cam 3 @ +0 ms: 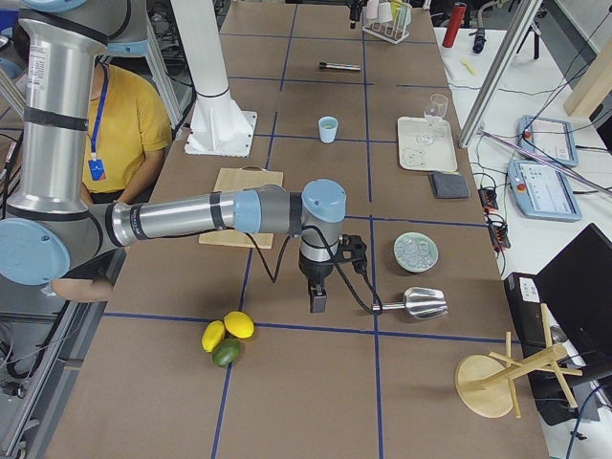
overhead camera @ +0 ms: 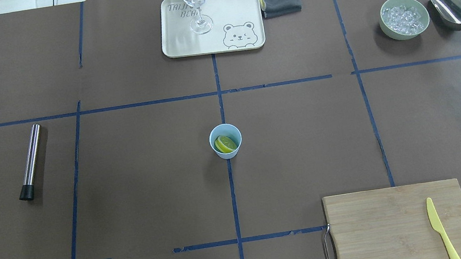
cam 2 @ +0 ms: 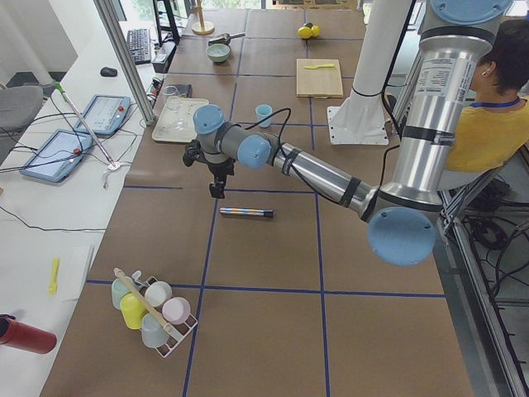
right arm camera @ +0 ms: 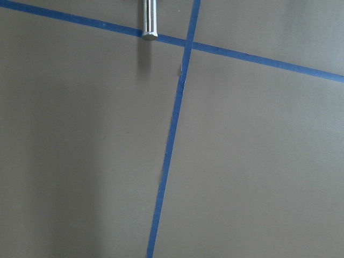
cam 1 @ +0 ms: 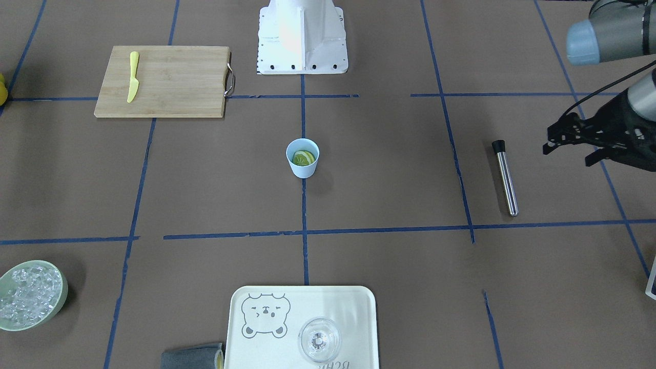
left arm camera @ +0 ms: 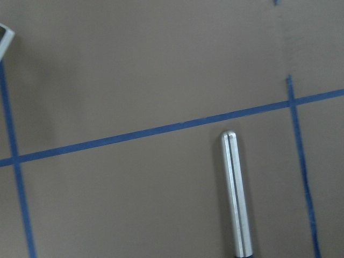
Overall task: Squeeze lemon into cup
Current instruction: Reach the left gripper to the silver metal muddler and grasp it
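Observation:
The light blue cup (cam 1: 302, 163) stands upright at the middle of the table, also in the overhead view (overhead camera: 227, 150). The lemon (cam 1: 304, 158) lies inside it, cut face up, and shows from above (overhead camera: 226, 144). My left gripper (cam 1: 569, 151) hovers far off at the table's left end, above the metal rod. Its two dark fingers stand apart and hold nothing. My right gripper (cam 3: 317, 298) shows only in the exterior right view, hanging above the table at the right end, far from the cup. It is open.
A metal rod with a black end (cam 1: 505, 178) lies below my left gripper. A cutting board (cam 1: 174, 82) holds a yellow toy knife (cam 1: 133, 77). A tray (cam 1: 353, 318) bears a clear glass (cam 1: 319, 339). A green bowl of ice (cam 1: 31, 294) and a metal scoop (overhead camera: 455, 13) sit at the right end.

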Robot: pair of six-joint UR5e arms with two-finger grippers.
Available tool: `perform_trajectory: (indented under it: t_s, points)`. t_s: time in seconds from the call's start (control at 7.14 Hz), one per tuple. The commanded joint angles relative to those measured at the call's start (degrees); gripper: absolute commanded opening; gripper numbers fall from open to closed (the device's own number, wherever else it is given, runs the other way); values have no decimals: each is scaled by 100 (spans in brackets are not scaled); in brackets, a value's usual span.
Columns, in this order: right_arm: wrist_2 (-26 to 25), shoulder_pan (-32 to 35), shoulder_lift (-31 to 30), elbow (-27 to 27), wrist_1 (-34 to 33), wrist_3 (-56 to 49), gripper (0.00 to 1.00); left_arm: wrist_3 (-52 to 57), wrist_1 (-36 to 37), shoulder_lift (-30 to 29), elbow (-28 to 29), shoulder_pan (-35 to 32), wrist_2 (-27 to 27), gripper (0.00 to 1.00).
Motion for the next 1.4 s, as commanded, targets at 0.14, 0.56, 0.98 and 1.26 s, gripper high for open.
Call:
perform_trajectory:
  t_s: [0.14,0.56,0.98,1.26]
  points:
    - [-22,22,9,-2,9,-14,100,-616,-105,-1001,50,375,700,100]
    - [-22,22,1,-20,9,-23,100,-1490,-2291,-267,348,366,222,100]
    - [-13,22,1,-186,9,-14,100,-1482,-2373,-176,49,506,1130,100]
    - [-22,22,1,-195,9,-14,100,-2040,-2373,338,-29,885,1281,100]
